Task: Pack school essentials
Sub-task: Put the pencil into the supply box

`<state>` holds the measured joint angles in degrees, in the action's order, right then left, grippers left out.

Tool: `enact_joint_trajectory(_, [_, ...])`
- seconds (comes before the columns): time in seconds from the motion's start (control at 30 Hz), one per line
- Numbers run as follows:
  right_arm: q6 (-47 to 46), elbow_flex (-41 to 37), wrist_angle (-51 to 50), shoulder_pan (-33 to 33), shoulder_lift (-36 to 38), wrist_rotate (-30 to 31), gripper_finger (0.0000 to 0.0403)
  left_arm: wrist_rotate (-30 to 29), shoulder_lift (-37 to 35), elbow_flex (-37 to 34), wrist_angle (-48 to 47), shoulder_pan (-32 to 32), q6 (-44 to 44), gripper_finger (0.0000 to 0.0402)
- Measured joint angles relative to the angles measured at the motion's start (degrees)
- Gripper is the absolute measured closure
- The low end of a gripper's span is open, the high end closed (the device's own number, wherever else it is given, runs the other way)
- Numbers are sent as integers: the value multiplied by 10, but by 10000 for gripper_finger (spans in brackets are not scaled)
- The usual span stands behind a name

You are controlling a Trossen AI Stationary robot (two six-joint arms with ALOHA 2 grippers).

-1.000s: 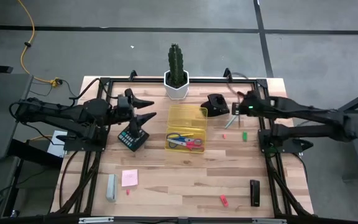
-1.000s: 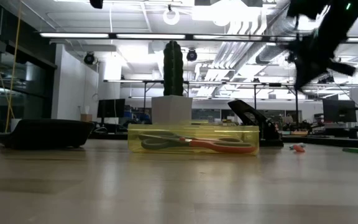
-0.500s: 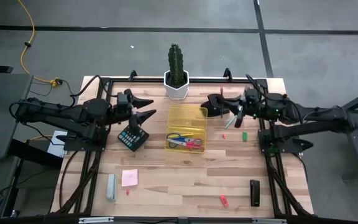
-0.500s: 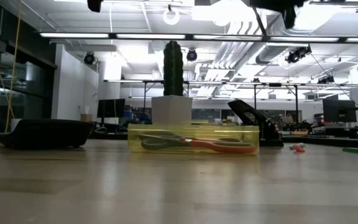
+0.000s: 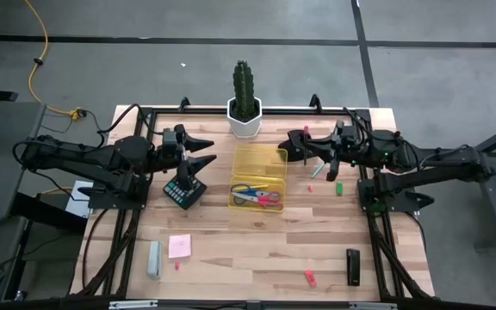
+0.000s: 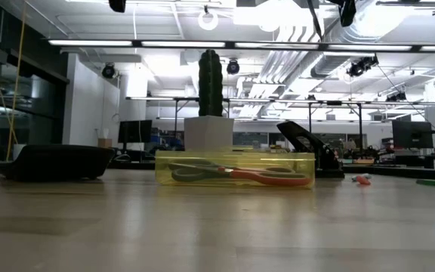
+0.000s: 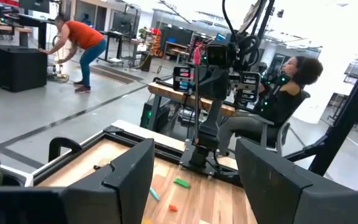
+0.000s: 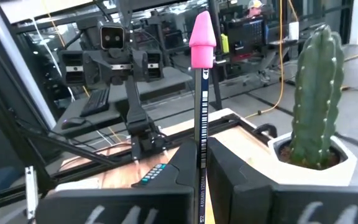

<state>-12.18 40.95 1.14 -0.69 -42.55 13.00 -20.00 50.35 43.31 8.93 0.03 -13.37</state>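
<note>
My right gripper point(image 8: 202, 186) is shut on a dark pencil point(image 8: 201, 106) with a pink eraser cap, high above the table's far right part point(image 5: 314, 148). It points level toward the table's left. My left gripper point(image 7: 194, 180) stands open and holds nothing, level above the table's left part point(image 5: 203, 150), facing the right arm. Between them a clear yellow box point(image 5: 259, 176) rests on the table, with blue-handled and red-handled scissors point(image 5: 255, 195) lying in it. A pink sticky-note pad point(image 5: 179, 247) lies near the front left. Small green point(image 5: 338, 187) and red point(image 5: 312, 186) pieces lie at the right. My right gripper pinches the pencil's middle between its two fingers. The fingers come level from the table's right and lie across the pencil. The pencil stands upright with its pink cap point(image 8: 202, 38) on top, lifted clear of the table.
A cactus in a white pot point(image 5: 244, 103) stands at the far edge. A black calculator point(image 5: 183, 191) lies under the left gripper and a black stapler point(image 5: 298, 146) under the right one. A grey block point(image 5: 154, 258), a red piece point(image 5: 310, 277) and a black item point(image 5: 352, 265) lie near the front.
My right gripper has risen with the pencil and swung toward the table's left, over the stapler. It has tipped from pointing downward to pointing level, and it has rolled. The pencil has stayed in its fingers.
</note>
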Motion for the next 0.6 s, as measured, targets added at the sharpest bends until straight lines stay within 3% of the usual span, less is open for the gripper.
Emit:
enact_joint_trajectory(0.13, [-47,0,3,0,-34,-14,403,-1,0,0,-1,0,0,188])
enact_joint_trajectory(0.27, [-63,13,17,0,-117,-61,403,-1,0,0,-1,0,0,188])
enact_joint_trajectory(0.6, [13,98,39,-1,-337,-166,403,-1,0,0,-1,0,0,188])
